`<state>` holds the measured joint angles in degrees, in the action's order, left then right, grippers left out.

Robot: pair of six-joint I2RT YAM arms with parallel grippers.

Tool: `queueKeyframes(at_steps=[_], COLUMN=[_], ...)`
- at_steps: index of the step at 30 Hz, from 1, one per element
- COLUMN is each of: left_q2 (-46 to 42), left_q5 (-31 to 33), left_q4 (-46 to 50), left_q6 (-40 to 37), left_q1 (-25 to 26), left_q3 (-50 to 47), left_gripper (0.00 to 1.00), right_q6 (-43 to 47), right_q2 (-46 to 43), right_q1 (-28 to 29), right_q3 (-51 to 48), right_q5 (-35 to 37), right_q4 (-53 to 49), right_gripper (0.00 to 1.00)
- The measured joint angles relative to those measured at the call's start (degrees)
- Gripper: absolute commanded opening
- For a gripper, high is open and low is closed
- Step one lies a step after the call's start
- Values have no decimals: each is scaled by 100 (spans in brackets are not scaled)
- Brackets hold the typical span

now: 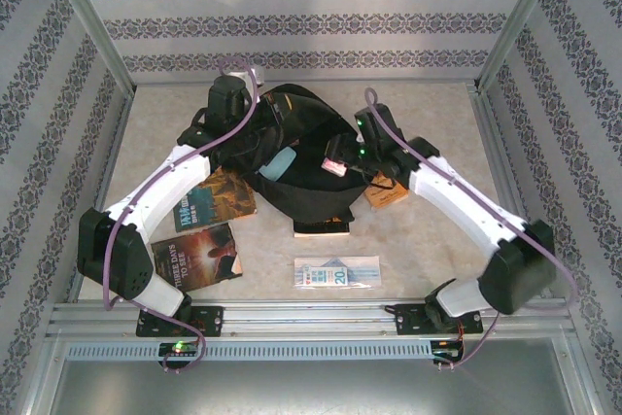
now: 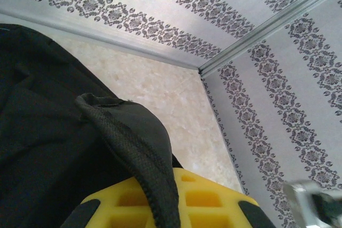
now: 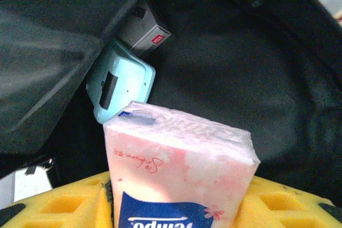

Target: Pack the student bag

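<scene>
L gripper (image 2: 160,206) pinches bag (image 1: 301,191) rim; R gripper (image 3: 176,212) grips tissue pack (image 3: 176,169) over bag. Rec: lower deep by blue case (image 3: 120,86), release.

Closes in on three sides with pale wall panels (image 1: 311,36), striped with dark floral bands and joined at the corners by slim metal posts (image 1: 89,18). Spreads a cream, marbled table (image 1: 452,109) beneath, edged along the near side by a slotted aluminium rail (image 1: 311,349). Sits in soft, even light, with a faint sheen on the panels.
</scene>
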<state>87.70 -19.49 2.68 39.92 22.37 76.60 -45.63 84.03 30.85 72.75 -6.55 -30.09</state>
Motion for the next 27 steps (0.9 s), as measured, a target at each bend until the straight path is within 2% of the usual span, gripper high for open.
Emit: queueKeyframes(at_steps=[8,13,17,22,27], left_q2=[24,155,245,295,304], left_q5=[-2,0,-2,2,17], left_q4=[83,103,105,94,107], left_q6=[-26,-26,-22,-22,-50], left_q1=[0,0,0,0,-2], left_q3=[343,568,726,809,809], left_gripper=[0,0,0,0,0], right_q6=[-407,-901,-1231,-1239,-664], right_q2=[1766,2557,2894,3145,3027], right_q1=[-90,-125,-125,-118,-109], right_q3=[1493,2232,2691,3182,3224], right_q5=[-83,-31,-11,28,94], right_q4=[13,26,114,168,-15], right_gripper=[59,69,77,77,76])
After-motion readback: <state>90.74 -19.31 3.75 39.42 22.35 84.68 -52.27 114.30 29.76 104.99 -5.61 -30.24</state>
